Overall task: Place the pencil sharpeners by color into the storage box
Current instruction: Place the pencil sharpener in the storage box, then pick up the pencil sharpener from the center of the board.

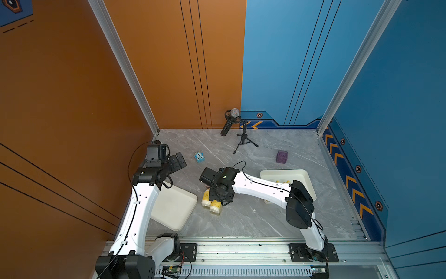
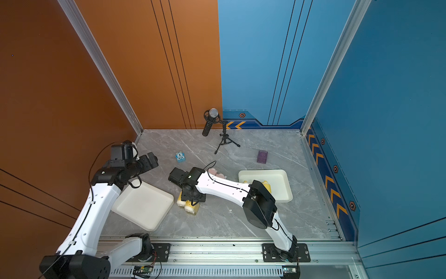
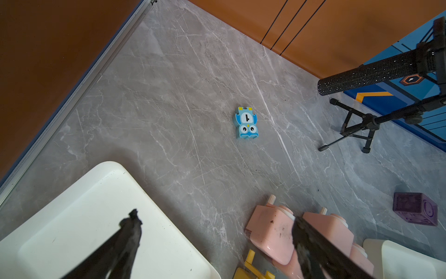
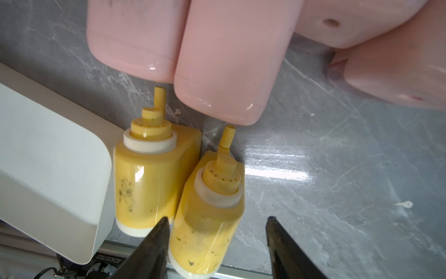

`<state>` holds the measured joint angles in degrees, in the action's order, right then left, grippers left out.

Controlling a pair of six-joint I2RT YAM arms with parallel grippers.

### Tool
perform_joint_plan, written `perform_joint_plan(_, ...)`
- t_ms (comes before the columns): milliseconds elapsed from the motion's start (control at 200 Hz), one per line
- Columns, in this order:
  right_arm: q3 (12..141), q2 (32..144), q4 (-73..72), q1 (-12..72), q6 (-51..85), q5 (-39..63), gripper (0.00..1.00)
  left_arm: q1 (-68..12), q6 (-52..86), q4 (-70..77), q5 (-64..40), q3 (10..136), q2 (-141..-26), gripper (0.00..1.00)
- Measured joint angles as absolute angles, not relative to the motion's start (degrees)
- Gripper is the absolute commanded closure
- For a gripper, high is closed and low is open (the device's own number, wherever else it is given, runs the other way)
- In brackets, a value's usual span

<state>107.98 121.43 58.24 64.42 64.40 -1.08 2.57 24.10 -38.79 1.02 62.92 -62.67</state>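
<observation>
Nearest, one storage box (image 1: 173,207) is found empty. Two yellow sharpeners (image 4: 144,183) lie unsorted on the bench (image 1: 241,217), one straddled by the right tool (image 4: 218,221), its jaws unclenched. Beyond, four pink sharpeners (image 4: 224,72) are counted, unsorted. Two boxed yellow sharpeners (image 2: 266,186) are seen in the second storage box (image 2: 277,178). Farthest, the left tool (image 3: 214,217) is released, empty.

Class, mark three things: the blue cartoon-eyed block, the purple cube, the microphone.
blue block (image 3: 246,123): left wrist view, its printed face.
purple cube (image 1: 282,155): a top view, its upper face.
microphone (image 1: 234,112): a top view, its mesh head.
</observation>
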Motion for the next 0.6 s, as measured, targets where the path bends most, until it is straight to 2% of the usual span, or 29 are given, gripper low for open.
perform_joint_plan(415,108.07,122.52,58.24,64.62,65.04,0.05,0.35,2.57,24.10,-38.70,1.02,62.92,-62.67,0.02)
perform_joint_plan(601,108.07,123.92,58.22,64.84,65.06,0.34,0.38,2.57,24.12,-38.39,0.99,62.92,-62.67,0.02)
